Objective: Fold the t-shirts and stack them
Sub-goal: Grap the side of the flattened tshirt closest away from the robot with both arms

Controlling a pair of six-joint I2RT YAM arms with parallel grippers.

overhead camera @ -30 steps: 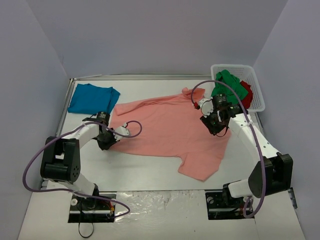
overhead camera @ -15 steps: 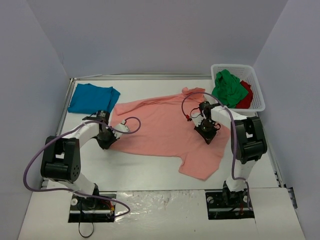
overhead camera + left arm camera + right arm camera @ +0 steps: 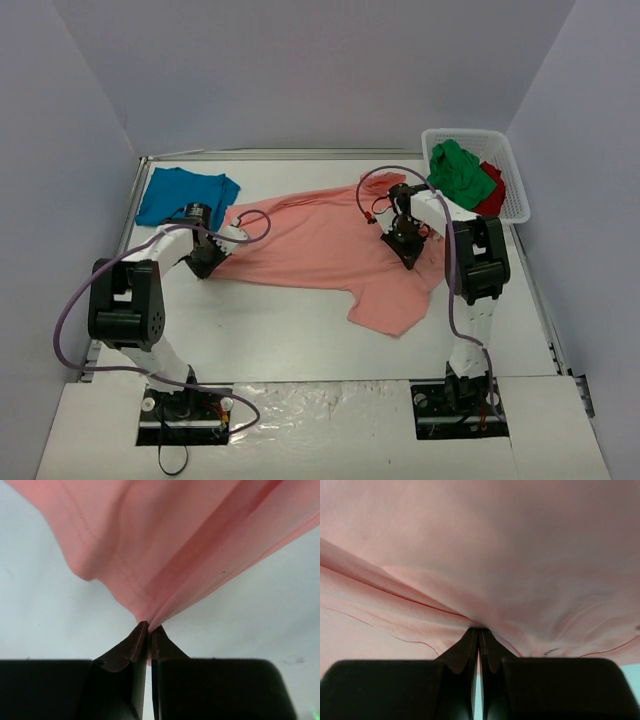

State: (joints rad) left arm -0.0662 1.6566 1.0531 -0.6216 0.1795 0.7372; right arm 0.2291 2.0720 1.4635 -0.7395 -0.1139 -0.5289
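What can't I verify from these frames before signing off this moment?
- Top external: red shirt mostly buried under green shirt in the basket; its shape is unclear.
- Right wrist: salmon shirt fills the frame around the shut right pincer, hiding nearly all the table.
- Left wrist: the shut left pincer hides how much cloth it pinches.

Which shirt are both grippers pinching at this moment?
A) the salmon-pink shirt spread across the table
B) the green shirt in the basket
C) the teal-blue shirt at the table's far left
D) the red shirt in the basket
A: each wrist view shows the left gripper and the right gripper closed on a fold of the salmon-pink shirt.
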